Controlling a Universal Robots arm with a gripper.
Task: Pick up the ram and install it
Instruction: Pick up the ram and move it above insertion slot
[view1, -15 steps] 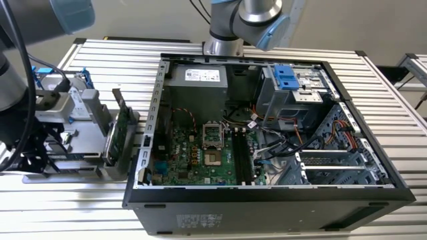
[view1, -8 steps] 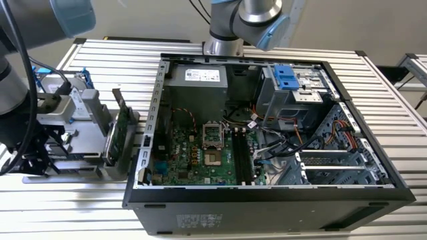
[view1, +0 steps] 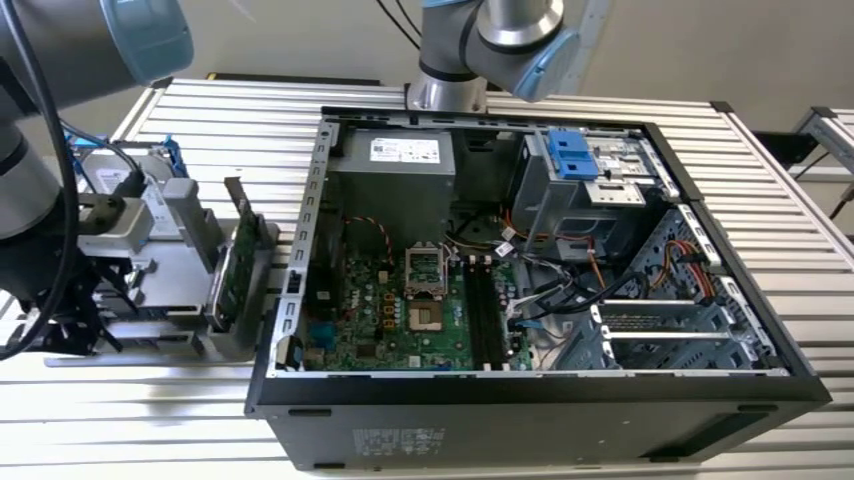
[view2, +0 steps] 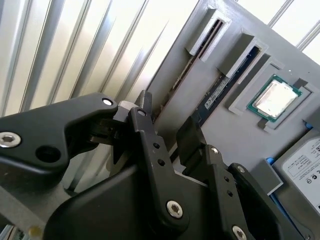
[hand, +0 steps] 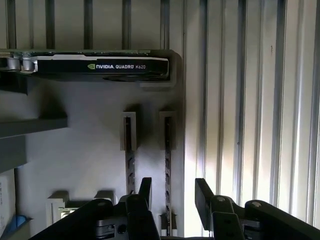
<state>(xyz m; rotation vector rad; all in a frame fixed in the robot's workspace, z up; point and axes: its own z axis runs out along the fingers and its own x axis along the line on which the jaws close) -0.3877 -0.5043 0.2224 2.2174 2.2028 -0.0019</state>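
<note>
One ram (hand: 167, 160), edge-on in holder (hand: 90, 150) slot; open end effector (hand: 173, 185) astride its long axis

- Exterior view: bright, even light; the ribbed tabletop (view1: 787, 250) glares pale, and the computer case (view1: 534, 430) is shaded inside.
- First wrist view: the gray holder (hand: 90, 150) is dim, with the tabletop ribs beside it streaked bright.
- Second wrist view: the near black pincer (view2: 165, 120) looks soft.
</note>
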